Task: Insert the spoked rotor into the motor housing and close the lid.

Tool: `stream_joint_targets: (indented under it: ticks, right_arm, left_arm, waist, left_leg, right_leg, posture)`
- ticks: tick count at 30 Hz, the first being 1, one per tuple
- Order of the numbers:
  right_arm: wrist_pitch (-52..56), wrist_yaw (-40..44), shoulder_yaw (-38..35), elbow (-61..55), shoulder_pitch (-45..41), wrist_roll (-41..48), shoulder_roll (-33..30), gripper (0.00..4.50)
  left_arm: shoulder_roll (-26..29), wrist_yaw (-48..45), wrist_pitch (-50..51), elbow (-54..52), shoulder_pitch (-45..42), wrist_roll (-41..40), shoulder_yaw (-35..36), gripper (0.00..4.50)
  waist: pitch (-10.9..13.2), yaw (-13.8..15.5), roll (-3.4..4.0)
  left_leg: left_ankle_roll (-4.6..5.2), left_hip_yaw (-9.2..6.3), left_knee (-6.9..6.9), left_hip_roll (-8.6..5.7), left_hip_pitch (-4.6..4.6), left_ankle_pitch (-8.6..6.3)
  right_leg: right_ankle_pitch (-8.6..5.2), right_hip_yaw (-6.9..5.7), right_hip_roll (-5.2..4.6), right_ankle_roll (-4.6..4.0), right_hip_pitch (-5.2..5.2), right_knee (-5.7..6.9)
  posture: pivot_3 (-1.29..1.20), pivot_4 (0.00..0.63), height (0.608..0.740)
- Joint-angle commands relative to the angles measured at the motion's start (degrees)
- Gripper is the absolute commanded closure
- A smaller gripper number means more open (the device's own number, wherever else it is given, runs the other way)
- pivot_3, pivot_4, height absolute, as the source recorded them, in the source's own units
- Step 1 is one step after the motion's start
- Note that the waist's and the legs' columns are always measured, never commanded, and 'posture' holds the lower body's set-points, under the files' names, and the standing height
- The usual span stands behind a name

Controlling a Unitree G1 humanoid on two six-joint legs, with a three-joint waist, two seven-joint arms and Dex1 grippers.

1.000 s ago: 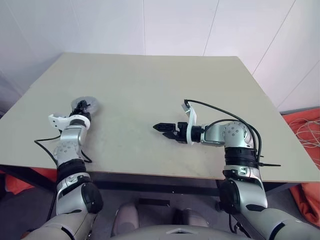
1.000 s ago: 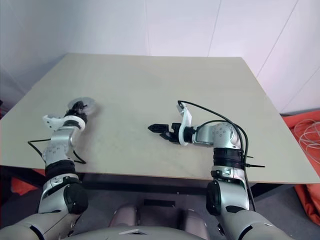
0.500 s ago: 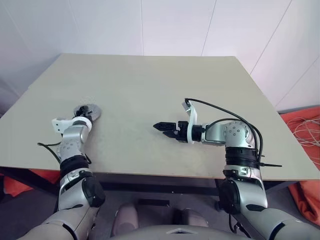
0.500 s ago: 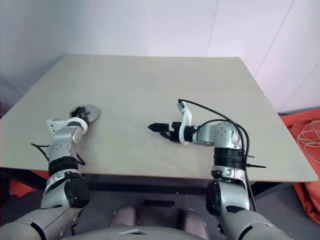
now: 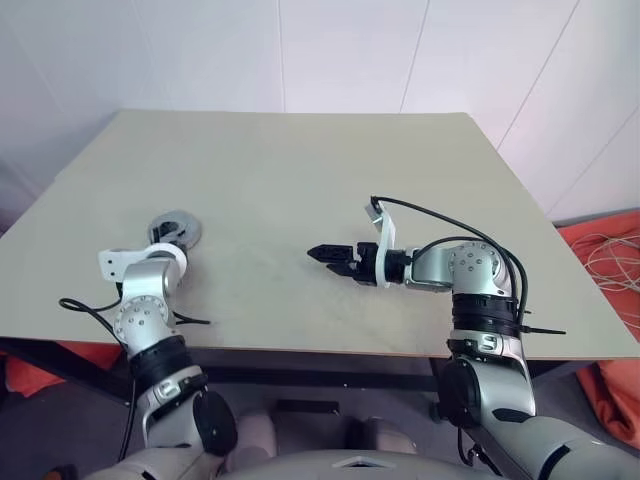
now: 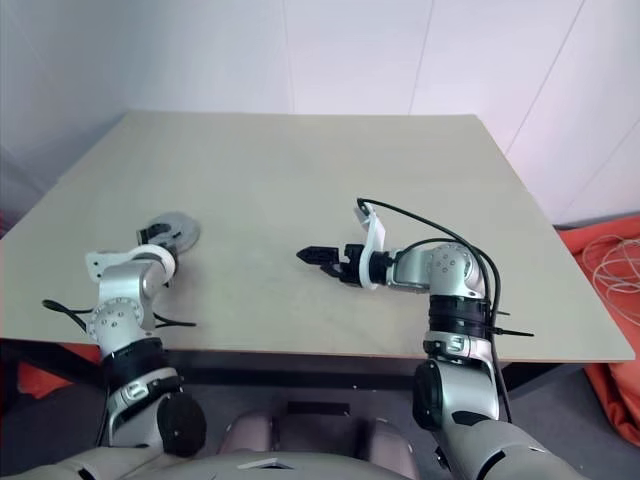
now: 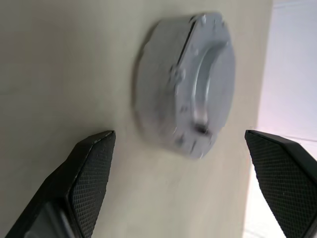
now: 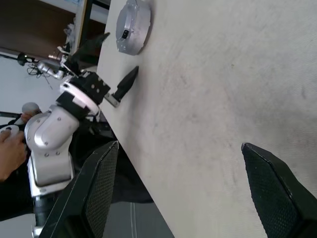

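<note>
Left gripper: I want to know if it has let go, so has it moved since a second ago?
Yes. The left gripper has drawn back from the closed motor housing toward the table's near edge, fingers open.

this looks like a robot lab or test room, not a home. a plain beige work table [image 5: 300, 190] fills the middle of the head views, its top nearly bare. behind it, across the upper part of the frame, stand white panelled walls [image 5: 340, 50] with thin seams. at the right edge lies orange fabric [image 5: 610, 260] with loose pale cable [image 5: 612, 268] coiled on it. in the right wrist view, at the left edge, a person's hand [image 8: 10, 148] shows beside dark shelving [image 8: 44, 25] and a tangle of wires.
</note>
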Motion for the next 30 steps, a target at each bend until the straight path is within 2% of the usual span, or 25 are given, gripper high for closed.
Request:
stream_joint_targets:
  ticks: [1, 3, 6, 7, 10, 14, 17, 21, 24, 30]
  right_arm:
    - [-0.5, 0.6, 0.5, -2.9, -1.0, 0.2, -0.8, 0.0]
    - [-3.3, 2.2, 3.6, -4.5, -0.2, -1.0, -2.6, 0.0]
    - [-11.3, 8.8, 11.5, -10.1, 2.8, -3.4, -8.0, 0.0]
    - [-15.5, 11.3, 13.5, -12.3, 4.3, -4.5, -9.7, 0.0]
    - [-28.9, 18.6, 19.6, -15.6, 8.6, -10.2, -15.6, 0.0]
    - [-48.8, 23.2, 22.6, -13.4, 12.0, -18.5, -18.3, 0.0]
    - [-58.3, 28.2, 24.6, -8.0, 12.3, -22.6, -19.5, 0.0]
    - [-66.3, 32.6, 25.3, -3.1, 12.2, -25.2, -19.8, 0.0]
    - [-69.7, 36.3, 25.5, -1.8, 12.9, -25.6, -20.1, 0.0]
    - [-72.6, 36.5, 24.6, 2.7, 11.9, -27.8, -19.9, 0.0]
  left_arm:
    - [1.1, 0.9, 5.3, -4.4, 4.2, 4.5, -7.5, 0.03]
    - [7.1, -9.1, 8.8, -6.1, 5.8, 10.7, -15.4, 0.03]
    - [19.8, -27.3, 16.0, -6.7, 6.5, 16.7, -27.5, 0.03]
    - [24.7, -33.3, 15.6, -7.1, 6.7, 20.9, -31.7, 0.03]
    - [34.6, -48.8, 9.8, -6.0, 6.9, 30.9, -39.0, 0.03]
    - [41.4, -65.8, -2.6, 0.4, 6.6, 41.4, -43.0, 0.03]
    - [43.5, -77.5, -9.9, 6.6, 6.0, 44.5, -43.0, 0.03]
    - [42.7, -86.9, -19.3, 13.6, 4.8, 46.3, -40.4, 0.03]
    - [41.3, -89.6, -23.6, 17.6, 3.8, 46.8, -38.4, 0.03]
    - [38.2, -93.8, -28.4, 18.9, 4.4, 47.5, -36.0, 0.03]
  waist:
    - [0.0, 0.0, 0.04]
    - [0.0, 0.1, 0.03]
    - [0.0, 0.6, -0.04]
    - [-0.1, 0.8, -0.04]
    - [-0.1, 1.2, -0.02]
    - [-0.1, 1.2, -0.02]
    - [-0.1, 0.7, -0.01]
    - [-0.1, 0.0, 0.0]
    - [-0.1, -0.2, 0.0]
    - [-0.1, -0.3, 0.0]
  left_leg:
    - [0.0, 0.0, 0.04, 0.0, 0.0, 0.0]
    - [-0.01, 0.0, 0.06, 0.0, 0.0, 0.01]
    - [-0.13, -0.04, 0.13, 0.1, -0.09, 0.11]
    - [-0.12, -0.05, 0.14, 0.11, -0.14, 0.15]
    - [-0.04, -0.02, 0.13, 0.04, -0.09, 0.12]
    - [0.03, 0.0, 0.12, -0.03, -0.09, 0.08]
    - [0.03, 0.02, 0.09, 0.01, -0.04, 0.08]
    - [0.06, 0.02, 0.11, -0.01, -0.03, 0.06]
    - [0.29, 0.03, 0.13, -0.01, 0.0, -0.07]
    - [0.31, 0.09, 0.12, 0.03, 0.15, -0.08]
  right_leg:
    - [0.0, 0.0, 0.0, 0.02, 0.01, -0.02]
    - [0.0, -0.02, 0.01, 0.08, 0.01, -0.05]
    - [0.07, -0.12, 0.03, 0.23, -0.22, -0.15]
    - [0.1, -0.14, 0.03, 0.3, -0.23, -0.2]
    - [0.11, -0.05, 0.01, 0.37, -0.17, -0.38]
    - [0.12, 0.02, -0.03, 0.4, -0.18, -0.39]
    - [0.12, 0.02, 0.0, 0.38, -0.22, -0.28]
    - [0.12, 0.03, -0.02, 0.32, -0.18, -0.24]
    - [0.17, 0.06, -0.02, 0.21, -0.18, -0.13]
    - [0.22, 0.07, -0.02, 0.05, -0.08, -0.01]
  posture:
    - [0.0, 0.0, 0.74]
    - [0.0, 0.0, 0.74]
    - [0.0, 0.0, 0.74]
    - [0.0, 0.0, 0.74]
    - [0.0, 0.0, 0.74]
    - [0.0, 0.0, 0.74]
    - [0.0, 0.0, 0.74]
    - [0.0, 0.0, 0.74]
    - [0.0, 0.0, 0.74]
    - [0.0, 0.0, 0.74]
